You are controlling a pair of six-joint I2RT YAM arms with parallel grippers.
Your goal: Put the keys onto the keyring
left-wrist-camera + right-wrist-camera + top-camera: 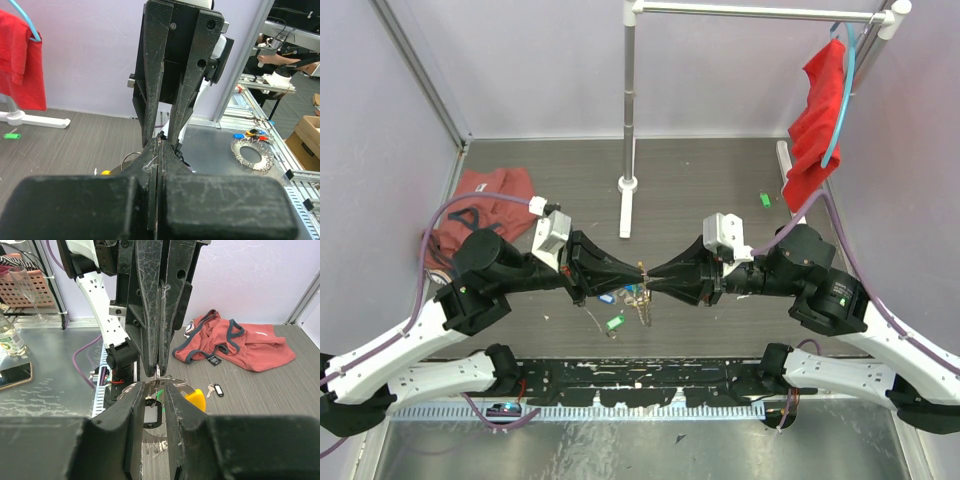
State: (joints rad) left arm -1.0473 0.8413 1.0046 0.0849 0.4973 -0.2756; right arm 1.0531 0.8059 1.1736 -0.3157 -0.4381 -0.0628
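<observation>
At centre, left gripper point(638, 268) pinching keyring point(158, 372), right gripper point(651, 272) ajar around black-tagged key point(151, 417)

My top camera looks down from above and behind my bases over the whole table point(720, 190). Each wrist camera sits close behind its own jaws, facing the other arm. All three views share the spot where my left gripper point(638, 268) and right gripper point(651, 272) stand tip to tip.

Two hands point(638, 270) point(651, 272), two red cloths point(485, 200) point(817, 120) and two green-tagged keys point(615, 322) point(765, 200) show.
</observation>
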